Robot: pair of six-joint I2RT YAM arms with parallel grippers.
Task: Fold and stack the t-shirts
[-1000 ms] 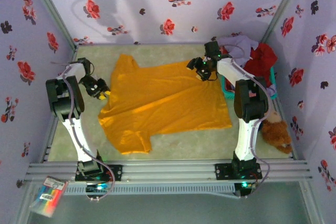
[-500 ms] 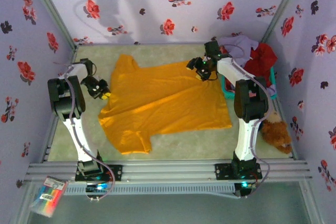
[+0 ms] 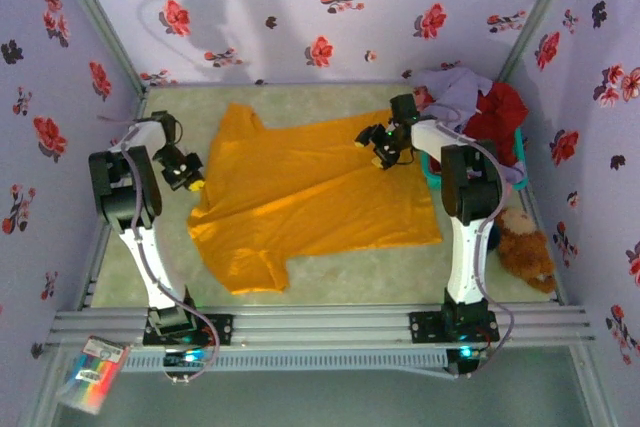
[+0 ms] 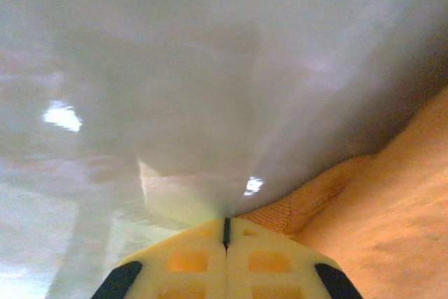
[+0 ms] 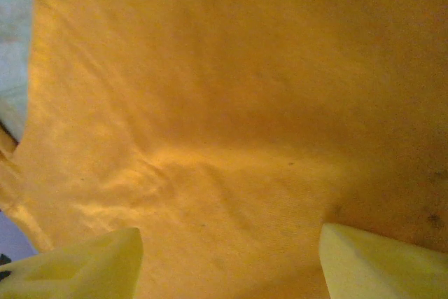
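The large orange-yellow t-shirt point(image 3: 310, 197) lies spread flat on the table, collar end to the left. My left gripper point(image 3: 190, 179) is low at the shirt's left edge and shut. In the left wrist view the pads point(image 4: 226, 223) meet, the shirt's ribbed collar point(image 4: 308, 201) lies against the right tip, and no cloth shows between them. My right gripper point(image 3: 385, 150) hovers over the shirt's upper right part, open. Its two fingertips point(image 5: 77, 267) stand wide apart above smooth orange cloth point(image 5: 231, 103). The lavender t-shirt point(image 3: 455, 87) and the red t-shirt point(image 3: 500, 112) are heaped at the back right.
A teal basket point(image 3: 432, 169) holds the heaped shirts by the right wall. A brown teddy bear point(image 3: 525, 252) sits at the right edge, near the right arm. Flowered walls close in three sides. Bare table point(image 3: 350, 282) runs along the front.
My left gripper has closed at the shirt's left edge and drawn slightly left. My right gripper has come down lower over the shirt. The shirt itself lies as before.
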